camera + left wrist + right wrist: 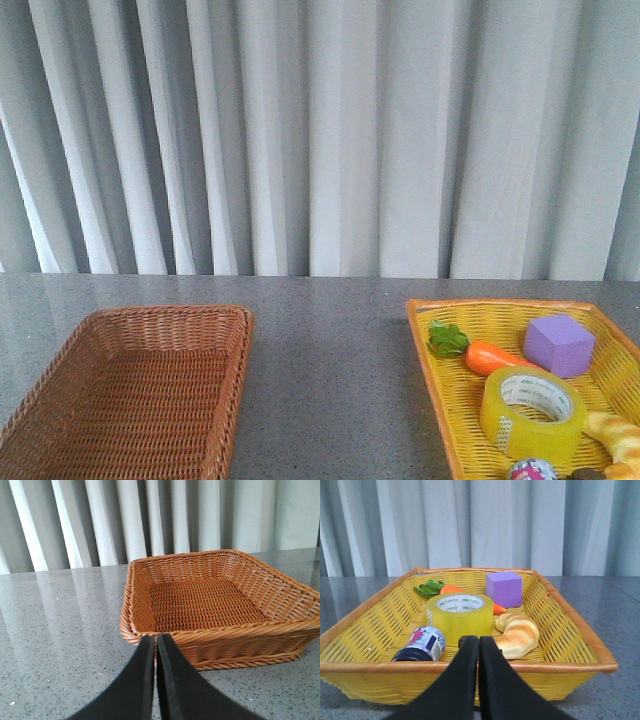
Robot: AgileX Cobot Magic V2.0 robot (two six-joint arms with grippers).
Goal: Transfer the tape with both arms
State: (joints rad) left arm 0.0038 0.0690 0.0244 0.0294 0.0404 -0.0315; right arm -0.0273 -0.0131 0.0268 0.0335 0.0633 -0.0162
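Observation:
The yellow tape [532, 414] [460, 614] lies flat in the yellow basket [450, 400] [365, 630] on the right, its white core facing up. My right gripper [479, 642] is shut and empty, just outside the basket's near rim, with the tape a short way ahead of it. My left gripper [156, 641] is shut and empty too, in front of the near rim of the brown wicker basket [130, 380] [210, 600], which holds nothing. Neither arm shows in the front view.
Around the tape in the yellow basket lie a purple cube [559, 345] [504, 588], a carrot with green leaves [490, 356] [451, 589], a croissant [618, 440] [517, 634], a silver and blue can and a small dark brown thing. Grey speckled table [330, 380]; grey curtain behind.

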